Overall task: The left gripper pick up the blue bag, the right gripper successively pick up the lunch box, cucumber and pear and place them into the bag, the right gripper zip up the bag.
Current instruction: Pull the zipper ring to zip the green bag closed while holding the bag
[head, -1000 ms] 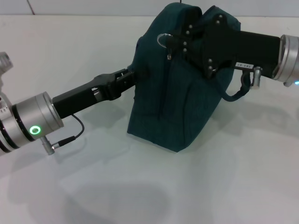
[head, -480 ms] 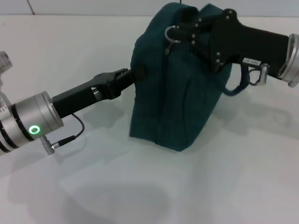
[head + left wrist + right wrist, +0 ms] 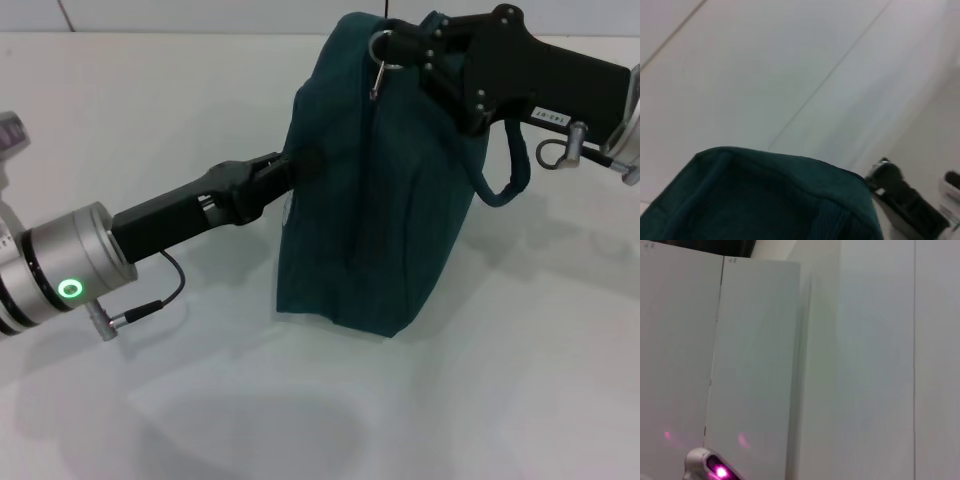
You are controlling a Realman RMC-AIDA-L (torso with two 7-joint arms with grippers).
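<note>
Since earlier: right hand [image 3: 400, 50] drawn rearward along blue bag [image 3: 375, 200] top, clamped on zipper pull; left hand [image 3: 285, 170] grips bag side, steadying it.

Bright, even overhead light; soft shadows on the white table [image 3: 300, 420]; both wrist views mostly clear, slightly soft.

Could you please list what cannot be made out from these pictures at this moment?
- Head view: the blue bag hides its own contents.
- Head view: the left gripper fingertips, buried against the bag.
- Head view: the right gripper grip at the ring pull.
- Right wrist view: only wall panels.
</note>
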